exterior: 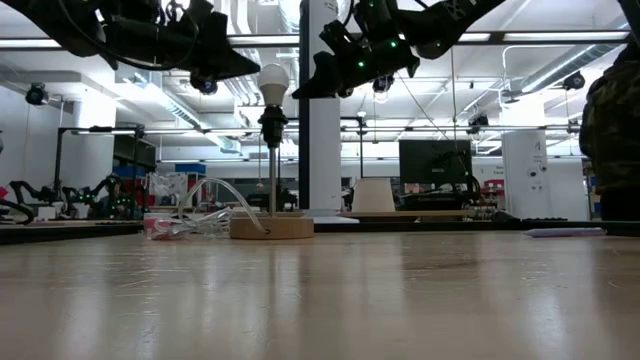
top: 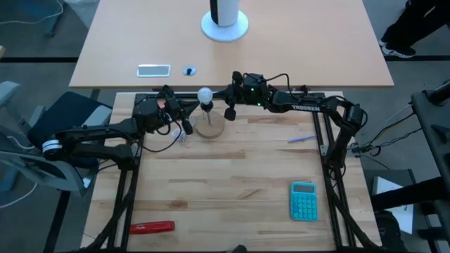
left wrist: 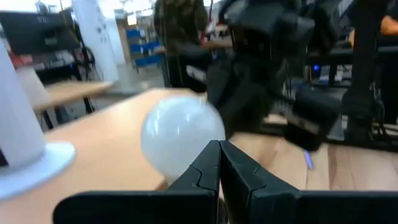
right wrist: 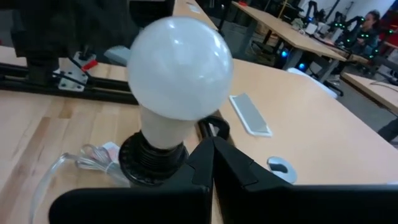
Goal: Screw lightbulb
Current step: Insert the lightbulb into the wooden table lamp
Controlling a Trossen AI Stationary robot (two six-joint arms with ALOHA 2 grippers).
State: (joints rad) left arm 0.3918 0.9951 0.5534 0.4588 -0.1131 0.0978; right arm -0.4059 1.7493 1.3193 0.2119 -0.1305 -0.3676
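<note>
The white lightbulb (top: 204, 93) sits upright in a black socket (exterior: 272, 120) on a thin stem above a round wooden base (top: 209, 127), at the table's far middle. My left gripper (exterior: 252, 69) is shut, level with the bulb on its left side, its tip just short of the bulb (left wrist: 180, 137). My right gripper (exterior: 297, 92) is shut, on the bulb's right side at the height of its neck. In the right wrist view the bulb (right wrist: 180, 68) and socket (right wrist: 152, 160) stand just beyond the shut fingertips (right wrist: 211, 149). I see no touch.
A clear plastic bag (exterior: 190, 215) lies left of the wooden base. A teal calculator (top: 304, 200) lies near right, a red tool (top: 152, 227) near left. A white cylinder on a round base (top: 225, 21) stands on the far table. A person (exterior: 612, 130) stands at the right.
</note>
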